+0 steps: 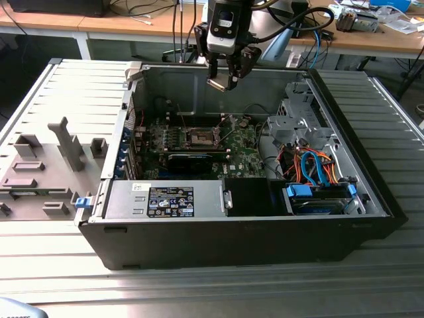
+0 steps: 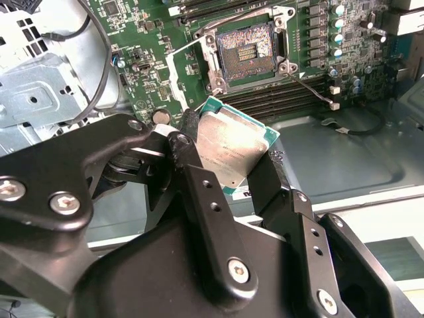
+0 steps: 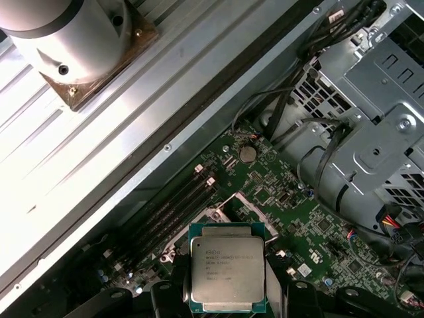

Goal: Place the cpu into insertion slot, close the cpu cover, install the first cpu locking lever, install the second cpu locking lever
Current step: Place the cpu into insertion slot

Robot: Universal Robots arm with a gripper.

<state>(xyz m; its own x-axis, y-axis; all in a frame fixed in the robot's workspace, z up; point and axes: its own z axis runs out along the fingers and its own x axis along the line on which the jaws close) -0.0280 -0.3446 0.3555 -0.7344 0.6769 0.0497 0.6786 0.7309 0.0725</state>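
My gripper (image 1: 224, 81) pinches the cpu (image 3: 227, 275) by two edges, well above the open insertion slot (image 2: 248, 53) mid-motherboard (image 2: 146, 40); I reckon keeping it level and corner-aligned matters most.

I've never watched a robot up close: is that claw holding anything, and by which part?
Yes: the gripper holds the cpu, pinched by two opposite edges.

In the exterior view, the small flat silvery cpu (image 1: 216, 84) hangs upper middle, above the square metal-rimmed insertion slot (image 1: 199, 137).
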